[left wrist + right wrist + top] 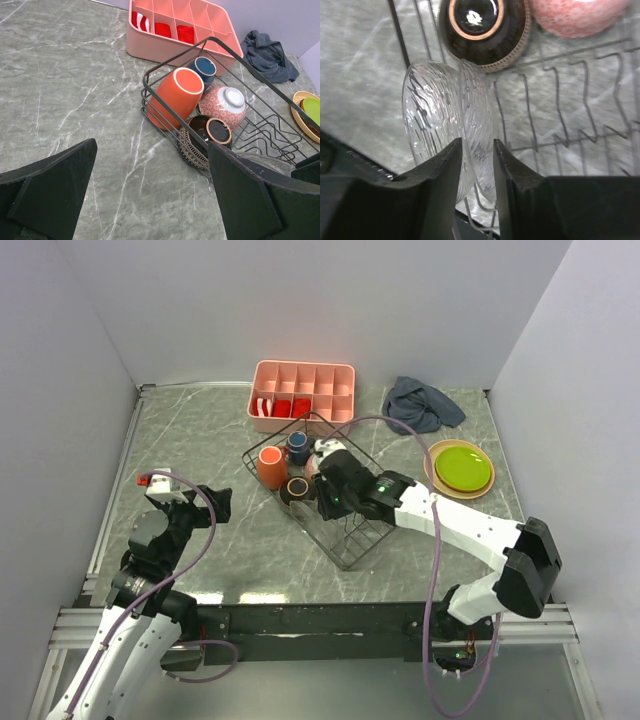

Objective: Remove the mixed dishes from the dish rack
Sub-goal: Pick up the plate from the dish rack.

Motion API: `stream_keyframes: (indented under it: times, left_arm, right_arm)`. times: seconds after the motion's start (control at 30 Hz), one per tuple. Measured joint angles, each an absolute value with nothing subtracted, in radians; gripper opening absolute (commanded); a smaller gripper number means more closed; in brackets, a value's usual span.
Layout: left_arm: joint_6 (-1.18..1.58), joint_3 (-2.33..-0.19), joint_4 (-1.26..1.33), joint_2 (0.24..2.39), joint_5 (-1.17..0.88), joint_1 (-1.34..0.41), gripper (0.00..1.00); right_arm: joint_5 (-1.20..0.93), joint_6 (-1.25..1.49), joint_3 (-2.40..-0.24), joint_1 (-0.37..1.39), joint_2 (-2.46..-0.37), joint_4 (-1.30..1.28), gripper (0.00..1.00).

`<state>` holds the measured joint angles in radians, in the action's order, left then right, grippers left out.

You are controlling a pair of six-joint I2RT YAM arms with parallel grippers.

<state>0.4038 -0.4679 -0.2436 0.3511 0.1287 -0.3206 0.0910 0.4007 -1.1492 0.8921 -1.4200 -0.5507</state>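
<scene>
A clear ribbed glass dish [477, 107], stood on edge in the dish rack [345, 540] slots, is being closed on at its rim by the right gripper [477, 150], seemingly for a straight upward lift. The left gripper [152, 190] is held spread, well left.

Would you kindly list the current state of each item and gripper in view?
orange mug: on its side in the dish rack.
dark-blue cup: tipped, in the rack.
speckled bowl: on its side, base showing.
dark-brown bowl: on edge, base showing.
clear glass dish: on edge, rim between closing fingers.
plates: stacked, outside the rack.
grey cloth: crumpled.
left gripper: open, empty.
right gripper: fingers closing on the clear glass dish.
</scene>
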Motion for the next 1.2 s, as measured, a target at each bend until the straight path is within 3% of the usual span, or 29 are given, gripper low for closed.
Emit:
stream_keyframes:
  times: [0.47,0.9,1.2]
  left_arm:
    - [0.403,-0.468,-0.244,0.351,0.129,-0.321,0.99]
    - [0.403,-0.468,-0.244,0.351,0.129,-0.321,0.99]
    - [0.403,-0.468,-0.243,0.351,0.129,-0.321,1.0]
  right_arm:
    - [0.597,0.395,-1.374,1.123,-1.656,-0.838,0.36]
    - [0.782,0.393,-1.461,1.187,-1.713,-0.992,0.03]
    - [0.878,0.39,-1.541,1.215,-1.759,-1.095,0.0]
